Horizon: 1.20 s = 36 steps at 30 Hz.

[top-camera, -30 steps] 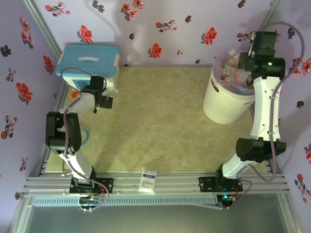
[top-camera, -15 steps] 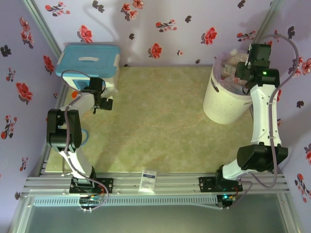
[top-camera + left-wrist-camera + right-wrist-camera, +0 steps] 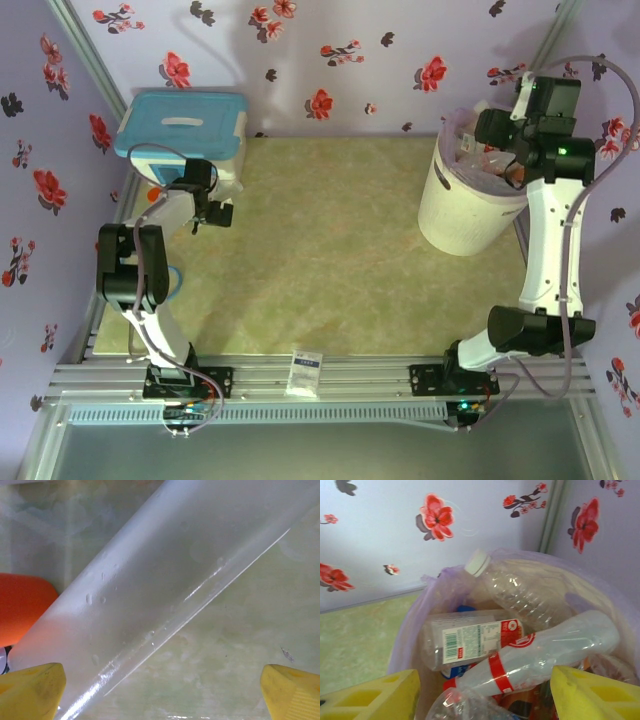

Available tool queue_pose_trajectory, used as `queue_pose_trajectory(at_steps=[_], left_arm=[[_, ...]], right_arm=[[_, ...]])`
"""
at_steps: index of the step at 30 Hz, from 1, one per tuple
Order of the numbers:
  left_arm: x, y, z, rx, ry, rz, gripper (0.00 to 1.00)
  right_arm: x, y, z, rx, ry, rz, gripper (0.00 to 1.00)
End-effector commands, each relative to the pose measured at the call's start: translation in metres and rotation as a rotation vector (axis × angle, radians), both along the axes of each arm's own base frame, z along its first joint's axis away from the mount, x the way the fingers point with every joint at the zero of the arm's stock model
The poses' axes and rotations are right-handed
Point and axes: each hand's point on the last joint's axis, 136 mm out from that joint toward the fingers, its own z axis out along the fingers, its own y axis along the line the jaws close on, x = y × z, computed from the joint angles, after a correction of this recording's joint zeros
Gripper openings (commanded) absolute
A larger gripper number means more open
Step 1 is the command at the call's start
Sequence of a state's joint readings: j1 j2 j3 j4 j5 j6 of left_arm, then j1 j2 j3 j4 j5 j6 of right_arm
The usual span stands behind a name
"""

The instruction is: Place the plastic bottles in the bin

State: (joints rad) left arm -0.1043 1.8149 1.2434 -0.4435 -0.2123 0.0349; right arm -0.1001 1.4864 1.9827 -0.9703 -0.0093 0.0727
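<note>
Newbie: did the right end effector (image 3: 482,697) just let go? A second ago the wrist was hunched down over the bin. Now it has shifted up and back, and it's spread well apart with nothing in between.

Regular: yep, released and holding nothing. Right under it are the small clear plastic bottles (image 3: 535,655), piled in the tall round white plastic bin with the pale pink liner (image 3: 455,215). One has a white cap, one a red-and-white label, one a red band. My guess is whatever it carried over is in that heap now, so that drop is done.

Newbie: and the other arm?

Regular: left end effector (image 3: 162,692) is spread wide too, gripping nothing. It's across the counter (image 3: 330,250), just beside the rectangular white box with the light-blue lid (image 3: 180,125), and it hasn't budged. Judging by the clear bottle still lying under it, I'd say the job's not wrapped up yet.
</note>
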Motion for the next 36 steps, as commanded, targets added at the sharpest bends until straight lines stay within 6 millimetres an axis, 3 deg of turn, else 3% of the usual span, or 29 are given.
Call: queue_pose_trajectory(at_steps=[1,12,16,22,26,32,36], left_arm=[[0.011,0.006,0.001,0.04,0.003,-0.022,1.0],[0.032,0.015,-0.016,0.067,0.025,-0.018,1.0],[0.025,0.005,-0.028,0.016,0.077,-0.043,1.0],[-0.001,-0.02,-0.027,-0.09,0.144,-0.082,1.0],[-0.022,-0.042,-0.013,-0.107,0.149,-0.111,1.0],[-0.045,-0.082,0.036,-0.147,0.064,-0.211,1.0],[-0.041,-0.07,0.055,-0.116,-0.003,-0.184,1.0]], right_arm=[[-0.012,0.015,0.012,0.065,-0.042,0.056,0.7],[-0.023,0.019,0.02,0.065,-0.075,0.074,0.69],[-0.025,0.019,0.021,0.064,-0.082,0.077,0.69],[-0.026,0.021,0.022,0.071,-0.089,0.085,0.69],[-0.027,0.022,0.022,0.072,-0.092,0.088,0.69],[-0.027,0.023,0.023,0.074,-0.096,0.092,0.69],[-0.028,0.023,0.024,0.072,-0.098,0.094,0.7]])
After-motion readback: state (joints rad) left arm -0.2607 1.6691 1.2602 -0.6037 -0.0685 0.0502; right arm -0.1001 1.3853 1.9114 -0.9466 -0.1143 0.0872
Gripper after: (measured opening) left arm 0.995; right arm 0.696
